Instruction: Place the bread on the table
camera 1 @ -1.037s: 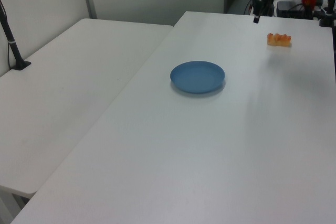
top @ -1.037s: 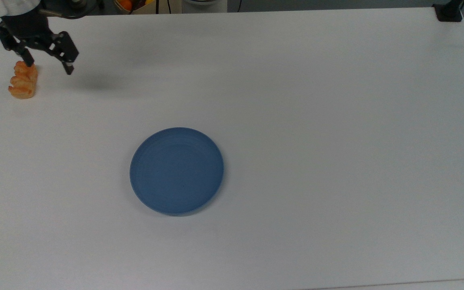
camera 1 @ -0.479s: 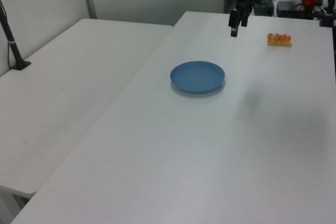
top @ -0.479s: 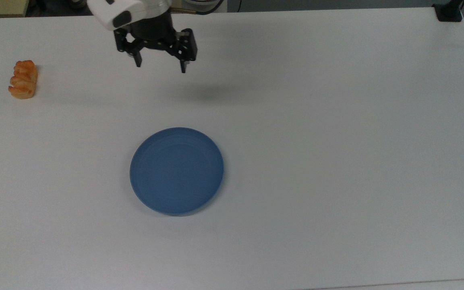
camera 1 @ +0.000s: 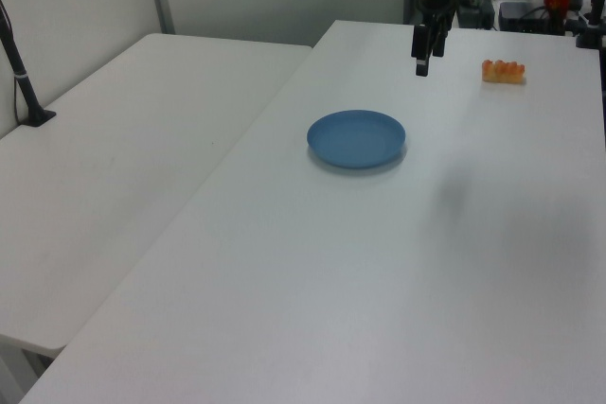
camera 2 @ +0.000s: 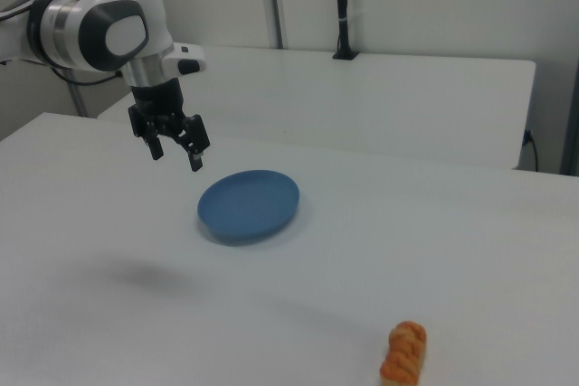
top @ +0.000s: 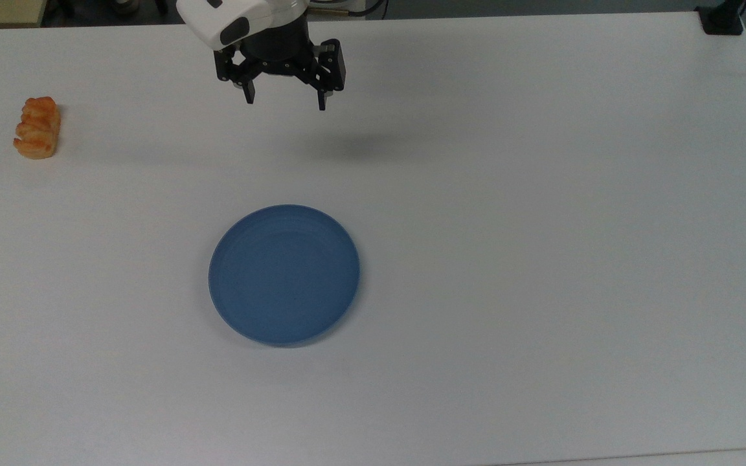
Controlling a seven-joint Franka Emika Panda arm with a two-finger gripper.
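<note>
1. Jaws stand spread and empty; my gripper point(top: 284, 102) hangs above the table point(top: 541, 194), near the far edge in the top view, pinching nothing.
2. Change noted: a second ago my gripper stood right over the bread point(top: 37, 127), one fingertip at its upper end. It has since swung well away toward the top view's right, and in the last half second drifted only slightly further the same way.
3. Bread lies on the bare table near the top view's left edge, in the same spot and pose throughout. In the right view it rests alone near the bottom edge point(camera 2: 403, 353), well apart from my gripper point(camera 2: 175, 155).
4. Blue plate point(top: 284, 274) sits mid-table with nothing on it and has not shifted; the left view shows the bread point(camera 1: 503, 71) well apart from it.
5. Judgement: the bread is down, released and stable on the table, so the placing appears done. What remains is withdrawal only.
</note>
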